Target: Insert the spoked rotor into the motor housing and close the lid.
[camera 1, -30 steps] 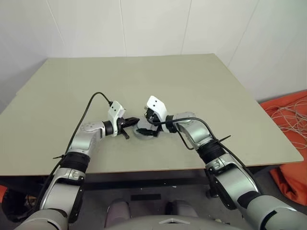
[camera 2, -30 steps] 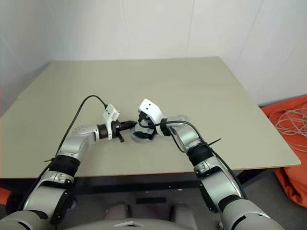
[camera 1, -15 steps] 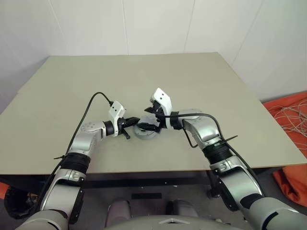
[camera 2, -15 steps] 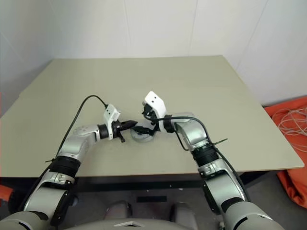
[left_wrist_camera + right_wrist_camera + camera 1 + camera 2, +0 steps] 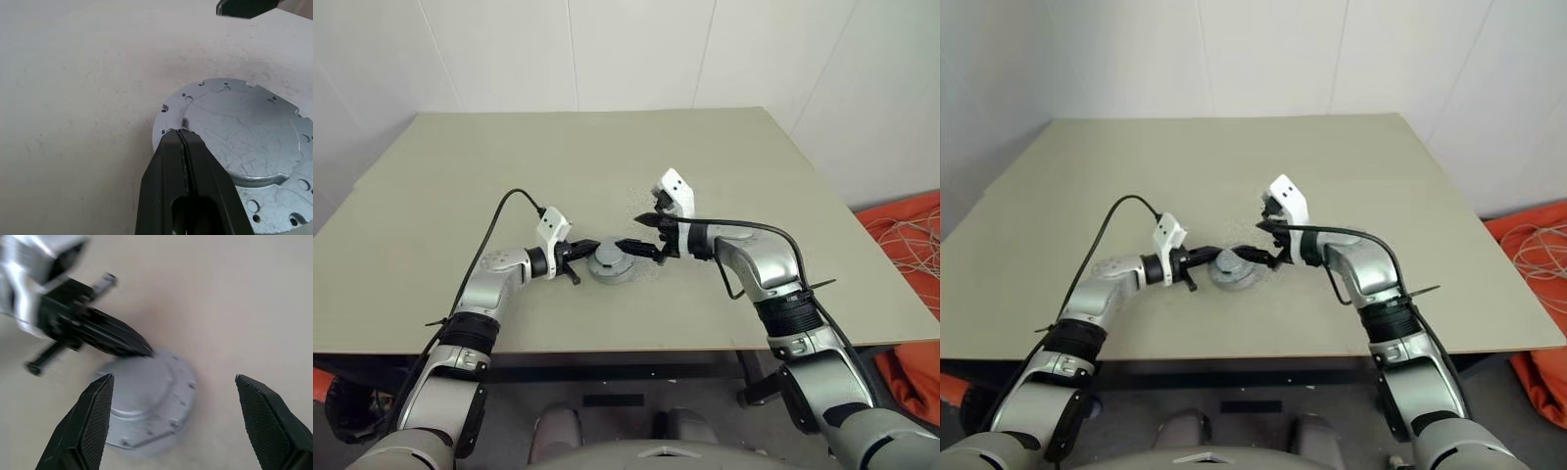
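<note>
Looking along my right end effector, I see its two black fingers standing wide apart, one on each side of the frame, with nothing between them. Beyond them, on the beige table, sits a round silver-grey metal piece, short and flat-topped, with small holes around its rim. I cannot tell from here whether that face is the lid or the housing's own shell. The left end effector reaches in from the far side, its dark fingers pressed together to a point, and the tip rests at the edge of the round piece's top. My fingers are clear of the piece.
</note>
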`<state>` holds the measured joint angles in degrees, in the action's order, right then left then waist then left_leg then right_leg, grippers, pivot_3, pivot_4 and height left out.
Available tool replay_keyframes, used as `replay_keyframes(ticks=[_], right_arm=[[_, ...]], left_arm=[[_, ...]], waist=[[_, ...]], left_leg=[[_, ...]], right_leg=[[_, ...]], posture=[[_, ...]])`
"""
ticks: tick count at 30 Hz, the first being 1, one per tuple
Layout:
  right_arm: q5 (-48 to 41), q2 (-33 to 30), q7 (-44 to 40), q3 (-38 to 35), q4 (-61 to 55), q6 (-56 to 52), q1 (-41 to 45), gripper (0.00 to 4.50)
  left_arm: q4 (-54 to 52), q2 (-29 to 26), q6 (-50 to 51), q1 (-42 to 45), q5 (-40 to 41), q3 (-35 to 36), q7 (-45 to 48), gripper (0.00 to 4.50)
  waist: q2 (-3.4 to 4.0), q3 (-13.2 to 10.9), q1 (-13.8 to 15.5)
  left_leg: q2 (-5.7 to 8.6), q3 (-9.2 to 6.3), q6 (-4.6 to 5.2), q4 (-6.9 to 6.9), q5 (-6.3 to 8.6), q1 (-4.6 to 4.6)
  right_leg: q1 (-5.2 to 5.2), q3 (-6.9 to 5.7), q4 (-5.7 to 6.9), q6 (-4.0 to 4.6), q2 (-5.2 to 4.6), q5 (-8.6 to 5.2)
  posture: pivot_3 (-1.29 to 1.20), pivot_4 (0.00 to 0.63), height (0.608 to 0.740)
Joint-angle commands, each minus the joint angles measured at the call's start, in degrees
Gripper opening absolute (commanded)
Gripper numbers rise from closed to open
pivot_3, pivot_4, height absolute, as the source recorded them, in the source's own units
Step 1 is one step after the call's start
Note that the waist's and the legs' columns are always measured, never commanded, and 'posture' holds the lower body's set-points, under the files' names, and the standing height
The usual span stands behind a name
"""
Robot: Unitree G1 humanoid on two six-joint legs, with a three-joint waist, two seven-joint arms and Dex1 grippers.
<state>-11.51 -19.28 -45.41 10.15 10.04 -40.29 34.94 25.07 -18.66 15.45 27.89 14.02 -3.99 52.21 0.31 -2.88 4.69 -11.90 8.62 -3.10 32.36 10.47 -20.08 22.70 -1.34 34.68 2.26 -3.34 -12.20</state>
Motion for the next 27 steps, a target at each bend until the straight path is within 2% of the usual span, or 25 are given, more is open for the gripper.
replay_keyframes(ticks=[1,11,18,27], right_arm=[[-0.77,-1.14,2.03,-2.7,0.61,-2.89,-0.39,4.48],[-8.35,-1.26,2.5,-6.95,-5.03,-18.51,-2.56,4.48],[-16.81,3.13,7.11,-17.04,-4.22,-33.88,0.36,4.48],[-19.96,6.15,12.21,-22.54,-2.93,-41.23,1.57,4.48]], left_arm=[[0.4,0.12,0.08,-0.18,-0.65,-0.49,-0.08,0.0],[0.77,0.77,-0.27,0.74,-0.73,-0.54,0.05,0.0],[1.29,0.95,-0.61,1.14,-0.92,-0.59,0.08,0.0],[1.97,1.11,-1.06,1.66,-1.12,-0.51,0.02,0.0]], waist=[[0.0,0.0,0.12],[0.06,-0.04,0.81],[0.07,-0.04,0.9],[0.08,-0.05,1.08]], left_leg=[[0.01,0.0,0.0,0.0,0.0,0.0],[0.0,0.0,0.0,-0.01,0.0,0.02],[0.01,0.0,-0.04,0.0,-0.03,0.01],[0.01,0.0,-0.11,-0.04,-0.07,0.01]], right_leg=[[0.0,0.0,0.0,0.0,-0.01,0.0],[0.0,0.0,0.01,-0.01,-0.01,-0.01],[0.0,0.0,0.02,-0.01,-0.02,-0.01],[0.01,0.0,0.01,-0.01,-0.02,-0.01]], posture=[[0.0,0.0,0.74],[0.0,0.0,0.74],[0.0,0.0,0.74],[0.0,0.0,0.74]])
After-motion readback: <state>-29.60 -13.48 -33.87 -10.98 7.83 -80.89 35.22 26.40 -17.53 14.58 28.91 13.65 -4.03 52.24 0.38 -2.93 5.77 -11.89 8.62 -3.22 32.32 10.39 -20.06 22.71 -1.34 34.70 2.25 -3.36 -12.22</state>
